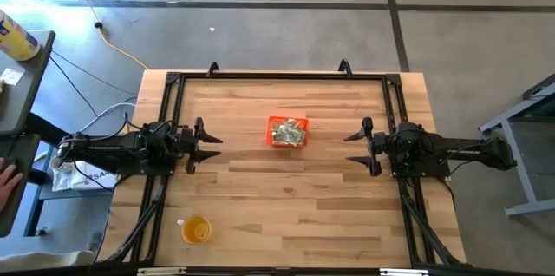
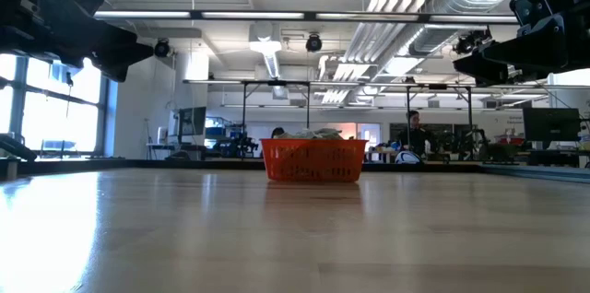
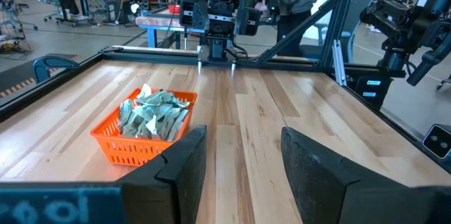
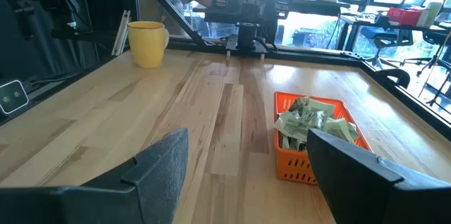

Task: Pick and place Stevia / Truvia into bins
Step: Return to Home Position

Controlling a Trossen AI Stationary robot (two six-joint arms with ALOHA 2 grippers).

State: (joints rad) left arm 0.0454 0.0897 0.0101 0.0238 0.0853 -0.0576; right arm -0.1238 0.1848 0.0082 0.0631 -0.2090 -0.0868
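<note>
The orange bin [image 1: 287, 132] stands on the table's middle, toward the far side, and is heaped with pale green and white Stevia sachets [image 1: 288, 133]. It also shows in the low view [image 2: 313, 160], the left wrist view [image 3: 144, 129] and the right wrist view [image 4: 313, 139]. No sachets show loose on the table. My left gripper [image 1: 211, 145] hangs open above the table, left of the bin. My right gripper [image 1: 354, 148] hangs open to the bin's right. Both point at the bin from a distance and hold nothing.
A round opaque yellow mug [image 1: 196, 229] stands near the table's near left corner, seen too in the right wrist view [image 4: 149, 43]. A black frame [image 1: 277, 75] runs around the table. A person's hand [image 1: 9, 176] shows off the table's left side. People stand in the room behind.
</note>
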